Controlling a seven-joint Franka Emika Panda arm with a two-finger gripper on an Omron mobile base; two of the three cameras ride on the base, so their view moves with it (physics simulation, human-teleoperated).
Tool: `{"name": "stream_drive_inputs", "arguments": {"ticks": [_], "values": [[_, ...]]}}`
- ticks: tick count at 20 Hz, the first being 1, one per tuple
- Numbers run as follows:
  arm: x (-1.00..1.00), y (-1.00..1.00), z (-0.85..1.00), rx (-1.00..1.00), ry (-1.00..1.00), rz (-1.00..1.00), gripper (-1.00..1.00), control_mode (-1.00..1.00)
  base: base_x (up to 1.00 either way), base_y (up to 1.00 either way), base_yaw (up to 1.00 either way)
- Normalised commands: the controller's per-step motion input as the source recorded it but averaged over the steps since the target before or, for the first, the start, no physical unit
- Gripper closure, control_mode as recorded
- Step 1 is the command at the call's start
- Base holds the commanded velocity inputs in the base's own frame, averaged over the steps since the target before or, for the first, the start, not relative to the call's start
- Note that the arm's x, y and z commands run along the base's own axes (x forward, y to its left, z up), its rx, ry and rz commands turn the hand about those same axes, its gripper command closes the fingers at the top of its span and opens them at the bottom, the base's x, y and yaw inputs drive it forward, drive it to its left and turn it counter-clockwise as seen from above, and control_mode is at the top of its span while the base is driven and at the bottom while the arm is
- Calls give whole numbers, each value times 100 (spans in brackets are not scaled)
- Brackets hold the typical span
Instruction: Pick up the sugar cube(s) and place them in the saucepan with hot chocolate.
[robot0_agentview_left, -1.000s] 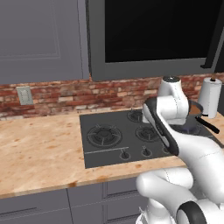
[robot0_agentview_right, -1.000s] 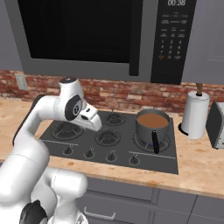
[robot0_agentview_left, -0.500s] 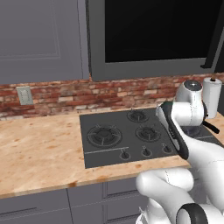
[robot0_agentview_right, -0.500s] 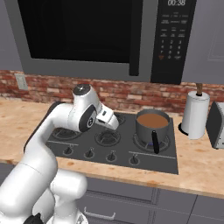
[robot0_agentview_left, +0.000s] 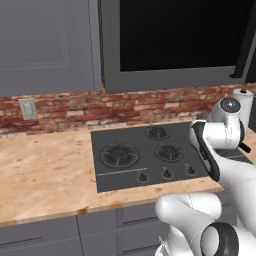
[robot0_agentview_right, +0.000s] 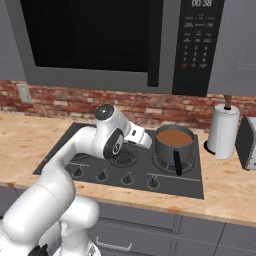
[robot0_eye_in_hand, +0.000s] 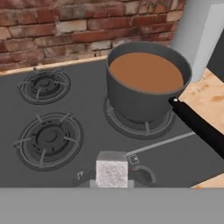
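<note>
Nearest the hand camera, we note the gripper (robot0_eye_in_hand: 112, 181) pinching the sugar cube (robot0_eye_in_hand: 112, 171), which sits between the jaws above the stovetop (robot0_eye_in_hand: 87, 109), short of the saucepan (robot0_eye_in_hand: 148, 83). Beyond it the saucepan stands on its burner, brown liquid inside, handle (robot0_eye_in_hand: 199, 127) pointing back toward us. We judge the carry under way: we should hold the pinch, clear the near rim, centre over the liquid, then release low. Farthest, the brick wall (robot0_eye_in_hand: 65, 26).

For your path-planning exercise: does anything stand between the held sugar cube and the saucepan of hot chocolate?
Nothing visible does. The sugar cube sits in the tool, with bare cooktop between it and the open saucepan.
</note>
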Motion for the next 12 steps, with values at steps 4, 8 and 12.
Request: {"name": "stream_drive_inputs", "arguments": {"ticks": [4, 8, 12], "values": [[34, -71, 25, 0, 4, 0, 100, -100, 0, 0, 0], [41, -52, 9, 0, 5, 0, 100, -100, 0, 0, 0], [44, -33, 0, 0, 0, 0, 100, -100, 0, 0, 0]]}}
